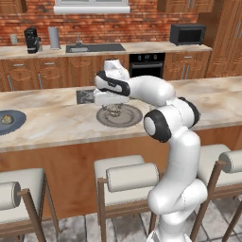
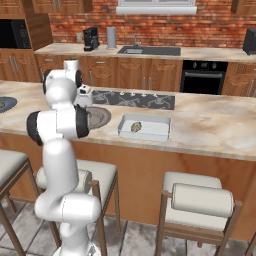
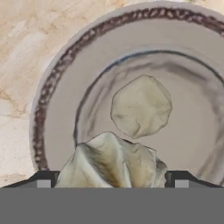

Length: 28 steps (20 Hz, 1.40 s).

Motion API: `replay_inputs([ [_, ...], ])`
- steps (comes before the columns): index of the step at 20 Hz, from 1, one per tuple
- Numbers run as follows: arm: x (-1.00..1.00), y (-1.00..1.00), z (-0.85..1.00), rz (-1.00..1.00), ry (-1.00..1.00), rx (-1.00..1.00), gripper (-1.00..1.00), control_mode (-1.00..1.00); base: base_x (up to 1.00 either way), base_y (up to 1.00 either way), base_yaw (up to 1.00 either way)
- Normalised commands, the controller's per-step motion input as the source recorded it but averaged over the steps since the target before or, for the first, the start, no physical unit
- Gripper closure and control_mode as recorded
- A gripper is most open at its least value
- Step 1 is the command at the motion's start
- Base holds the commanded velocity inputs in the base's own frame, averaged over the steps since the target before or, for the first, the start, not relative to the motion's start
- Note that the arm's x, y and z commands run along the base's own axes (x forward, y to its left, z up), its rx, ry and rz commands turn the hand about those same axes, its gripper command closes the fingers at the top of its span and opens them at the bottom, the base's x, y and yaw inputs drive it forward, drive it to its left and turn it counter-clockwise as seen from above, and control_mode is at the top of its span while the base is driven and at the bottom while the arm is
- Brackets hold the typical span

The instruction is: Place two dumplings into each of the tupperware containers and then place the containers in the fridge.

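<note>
Your hand is hanging right over the round grey plate on the marble table, pointing straight down at it. In the hand view its two dark fingertips stand wide apart, one on each side of a crinkled dumpling held above the plate. The jaws are spread about as far as they go, and they touch the dumpling; they're gripping it from both sides.

A second dumpling, smoother and rounder from this angle, lies near the middle of the plate.

Over in the right base view, one tupperware container sits on the table to the right of the plate, near the front edge, with a single dumpling inside it. Behind it there's a dark patterned cooktop set into the table.

In the left base view you've also got a dark blue plate way off at the left end of the table with something small on it, too tiny to make out.
</note>
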Motion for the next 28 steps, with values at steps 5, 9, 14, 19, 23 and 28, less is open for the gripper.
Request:
replay_inputs([
  [5, -0.26, -0.82, 0.29, 0.0, 0.0, 0.0, 1.0, -1.0, 0.0, 0.0, 0.0],
  [9, -0.38, -1.0, 0.15, 0.0, 0.01, 0.0, 1.0, -1.0, 0.0, 0.0, 0.0],
  [14, -0.15, -1.0, 0.0, 0.0, 0.05, 0.0, 1.0, -1.0, 0.0, 0.0, 0.0],
  [19, 0.0, -1.0, 0.0, 0.0, 0.08, 0.0, 1.0, -1.0, 0.0, 0.0, 0.0],
  [23, 0.15, -0.96, 0.0, 0.0, 0.1, 0.0, 1.0, -1.0, 0.0, 0.0, 0.0],
  [28, 0.31, -0.89, -0.01, 0.0, 0.05, 0.01, 1.0, -1.0, 0.0, 0.0, 0.0],
])
